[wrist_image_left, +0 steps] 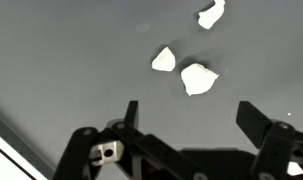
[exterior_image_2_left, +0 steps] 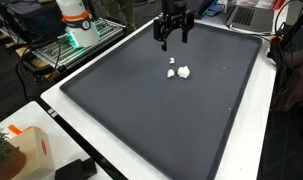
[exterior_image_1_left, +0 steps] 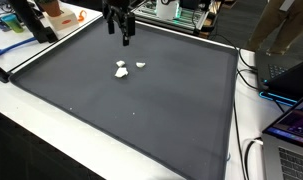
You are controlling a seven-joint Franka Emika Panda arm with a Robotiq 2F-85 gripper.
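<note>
White scraps [wrist_image_left: 198, 78] lie on the dark mat [wrist_image_left: 51, 60] near the end effector [wrist_image_left: 188, 107], wide open and empty.

Tool [exterior_image_1_left: 124, 36] open, empty, raised

Open passage is offered across the dark mat [exterior_image_1_left: 141, 120] on every side of three small white scraps [wrist_image_left: 199, 78], which are grouped toward the far side, close under the wide-open gripper [exterior_image_1_left: 122, 38]. In an exterior view the borders are crowded: cables [exterior_image_1_left: 253, 150] and laptops [exterior_image_1_left: 291, 135] at the right, a pale box [exterior_image_1_left: 59, 12] at the far left.
</note>
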